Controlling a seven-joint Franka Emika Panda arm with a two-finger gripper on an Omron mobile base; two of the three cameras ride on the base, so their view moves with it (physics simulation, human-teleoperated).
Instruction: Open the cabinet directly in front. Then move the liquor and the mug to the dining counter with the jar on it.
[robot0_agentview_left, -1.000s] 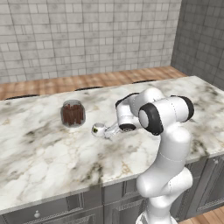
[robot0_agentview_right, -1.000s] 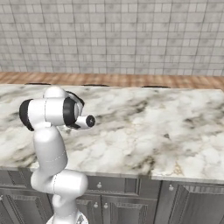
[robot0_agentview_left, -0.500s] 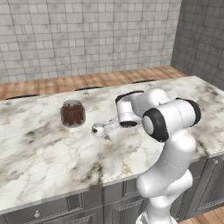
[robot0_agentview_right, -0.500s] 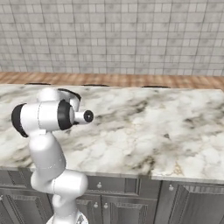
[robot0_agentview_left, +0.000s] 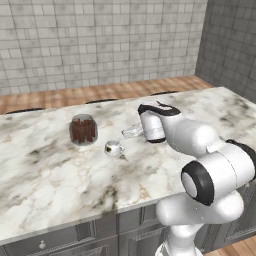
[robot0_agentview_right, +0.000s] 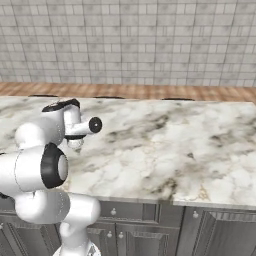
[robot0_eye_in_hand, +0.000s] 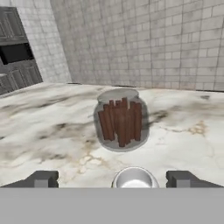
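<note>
Mug (robot0_agentview_left: 113, 148) down on worktop (robot0_agentview_left: 50, 175) near jar (robot0_agentview_left: 83, 129), claw (robot0_eye_in_hand: 112, 179) open and backed off from it. We'd stay clear, no clipping handle.

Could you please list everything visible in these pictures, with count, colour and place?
dining counter: one, white marble with grey-brown veins, on a dark grey drawer base.
jar: one, greyish and translucent with brown sticks inside, on the counter beyond the mug.
mug: one, white with a dark mark, on the counter beside the jar.
wall: grey tiles, behind the counter.
claw: one, dark tips, open, drawn back from the mug.
</note>
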